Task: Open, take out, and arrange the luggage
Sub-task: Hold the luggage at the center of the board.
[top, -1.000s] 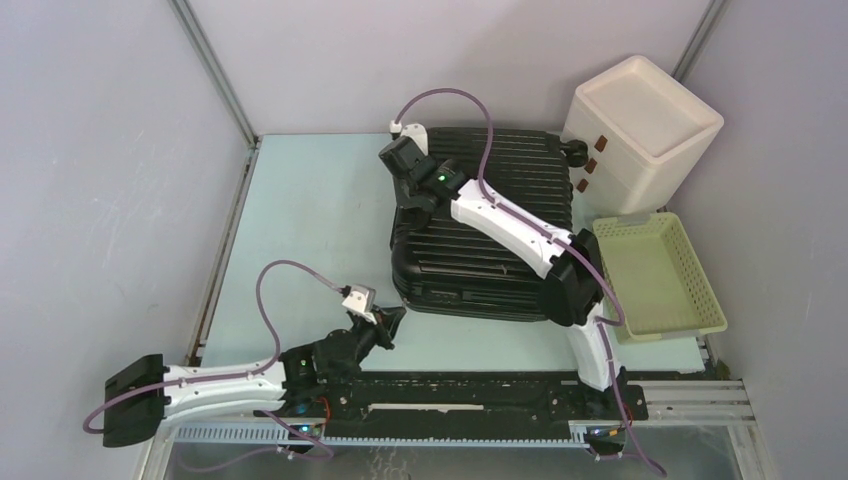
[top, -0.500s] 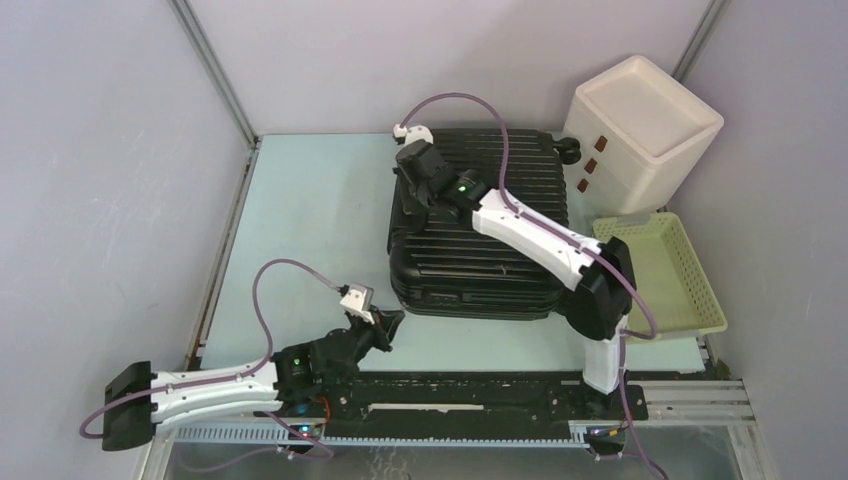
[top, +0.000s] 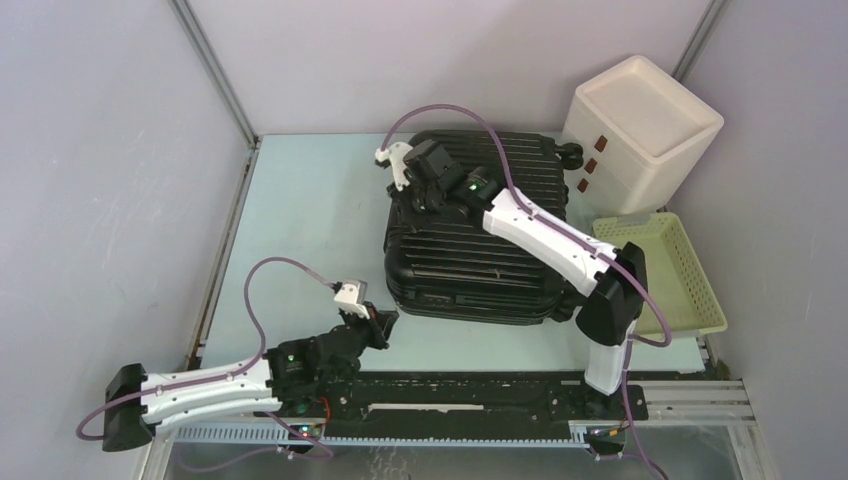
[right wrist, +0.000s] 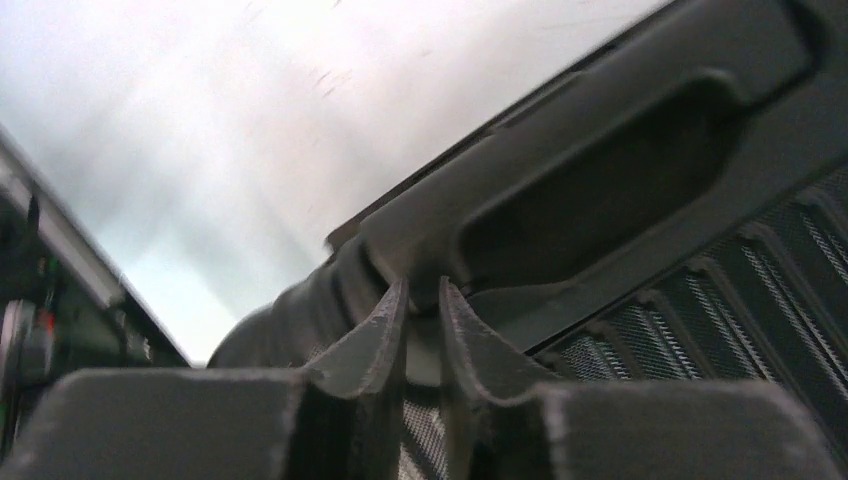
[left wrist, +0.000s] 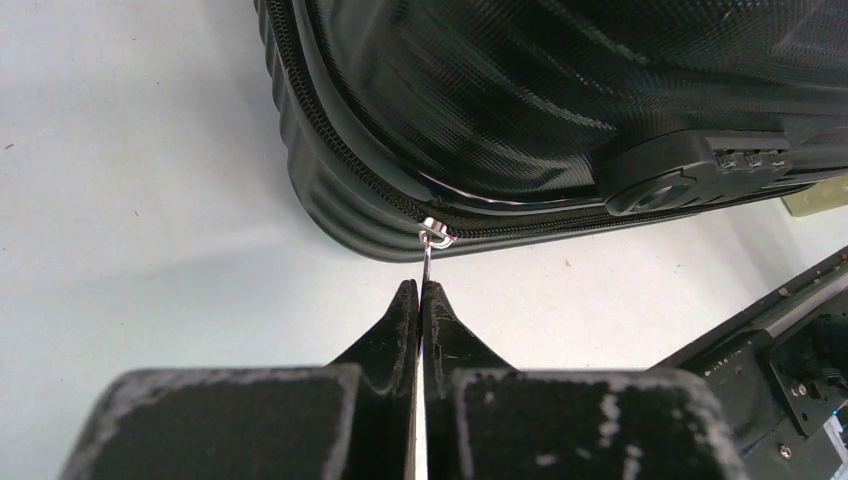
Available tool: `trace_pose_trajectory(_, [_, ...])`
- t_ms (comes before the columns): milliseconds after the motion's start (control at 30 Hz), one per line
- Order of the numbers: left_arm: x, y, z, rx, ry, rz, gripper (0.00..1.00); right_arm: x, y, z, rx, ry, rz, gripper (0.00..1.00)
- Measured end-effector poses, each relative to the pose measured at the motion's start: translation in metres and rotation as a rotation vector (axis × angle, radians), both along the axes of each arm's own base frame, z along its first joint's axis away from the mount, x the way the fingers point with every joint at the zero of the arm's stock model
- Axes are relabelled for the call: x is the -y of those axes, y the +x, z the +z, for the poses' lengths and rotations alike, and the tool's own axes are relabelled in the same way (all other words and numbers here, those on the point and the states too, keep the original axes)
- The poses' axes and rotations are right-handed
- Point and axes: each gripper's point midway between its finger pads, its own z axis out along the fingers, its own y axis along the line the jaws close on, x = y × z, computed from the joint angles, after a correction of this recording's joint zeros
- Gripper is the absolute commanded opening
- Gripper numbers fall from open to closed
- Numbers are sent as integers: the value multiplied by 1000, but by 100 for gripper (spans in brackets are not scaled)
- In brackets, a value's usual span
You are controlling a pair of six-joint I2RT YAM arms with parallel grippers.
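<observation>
The luggage [top: 480, 250], a black ribbed hard-shell suitcase, lies flat and closed on the pale table. My left gripper [top: 385, 322] sits at its near left corner. In the left wrist view this gripper [left wrist: 420, 290] is shut on the thin metal tab of the zipper pull [left wrist: 437, 233] on the luggage [left wrist: 550, 100]. My right gripper [top: 413, 193] reaches over the lid to the far left side. In the right wrist view, its narrowly spaced fingers are at the end of the black side handle [right wrist: 600, 170], but the right gripper [right wrist: 422, 290] is not shut on it.
A white three-drawer box [top: 640, 130] stands at the back right, close to the luggage's wheels. A pale yellow slatted basket [top: 655, 275] lies right of the luggage. The black mounting rail [top: 450, 385] runs along the near edge. Grey walls enclose the table.
My right gripper moved from the lid's far left part to the side handle and opened slightly. The luggage turned slightly. My left arm shifted a little, still holding the zipper pull.
</observation>
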Motion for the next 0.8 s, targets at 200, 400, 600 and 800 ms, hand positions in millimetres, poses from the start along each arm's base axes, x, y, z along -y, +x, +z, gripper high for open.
trace_pose_trajectory(200, [1,0,-1,0,24,-8,0,22,-58,16,-85,-24,435,100])
trace_pose_trajectory(400, [0,0,2,20,34,-22,0,73,-124,42,-29,1,710,100])
trace_pose_trajectory(600, [-2,0,4,28,40,-27,0,133,-145,36,15,29,756,100])
trace_pose_trajectory(800, [-1,-1,2,36,66,-41,0,218,-134,35,151,44,559,100])
